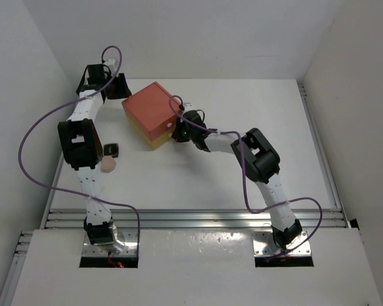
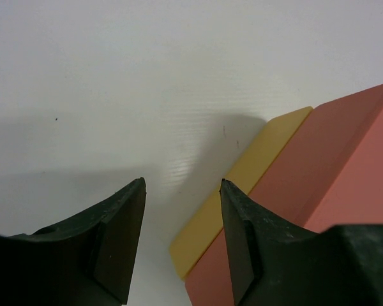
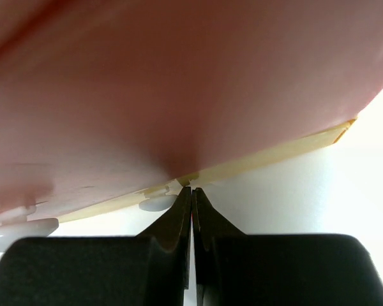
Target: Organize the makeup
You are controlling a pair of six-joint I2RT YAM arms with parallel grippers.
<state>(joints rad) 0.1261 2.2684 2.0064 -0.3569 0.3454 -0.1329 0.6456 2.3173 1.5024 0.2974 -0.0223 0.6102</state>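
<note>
1. We see the coral-red and yellow drawer box (image 1: 153, 113) standing on the white table (image 1: 217, 175), toward the far left of the middle, turned at an angle to the table's edges.
2. The left gripper (image 1: 119, 86) is stretched to the far left part of the table, just beside the box's far left corner.
3. In the left wrist view the left gripper (image 2: 182, 185) has its jaws apart with bare table and a corner of the box showing between them. The box's yellow base and coral wall (image 2: 319, 172) run behind the right-hand finger (image 2: 239, 255) and show on both sides of it.
4. The right gripper (image 1: 177, 129) is at the box's right side, near its lower corner.
5. In the right wrist view the right gripper (image 3: 191, 191) has its jaws pressed together. The tips meet the box right at the seam where the yellow strip runs under the coral wall (image 3: 179, 83).
6. Whether the tips pinch anything at that seam we cannot tell. Two pale rounded shapes lie low beside it, too blurred to name.
7. Of the makeup, we find a small dark square case (image 1: 113, 150) and a round peach puff (image 1: 109, 164) on the table.
8. Both lie just beside the left arm's forearm, the case farther from the bases than the puff. Both are apart from the box and outside it.
</note>
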